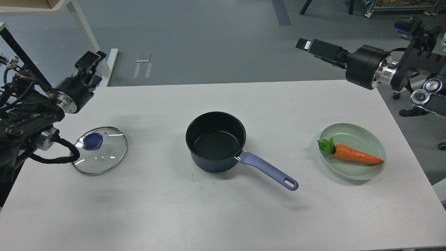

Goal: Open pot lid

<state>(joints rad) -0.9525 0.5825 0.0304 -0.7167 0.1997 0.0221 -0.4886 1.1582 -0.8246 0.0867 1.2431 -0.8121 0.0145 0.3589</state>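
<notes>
The dark blue pot (215, 141) stands uncovered at the table's middle, its purple handle (268, 170) pointing to the front right. Its glass lid (100, 150) with a blue knob (92, 141) lies flat on the table at the left, apart from the pot. My left gripper (91, 58) is raised above the table's far left corner, clear of the lid, with its fingers apart and empty. My right gripper (306, 44) is lifted high beyond the table's far right edge; it is seen side-on and its fingers cannot be told apart.
A pale green plate (369, 171) with an orange carrot (357, 157) sits at the right of the white table (223, 216). A white table leg (87, 35) and a black frame (21, 52) stand on the floor behind the left arm.
</notes>
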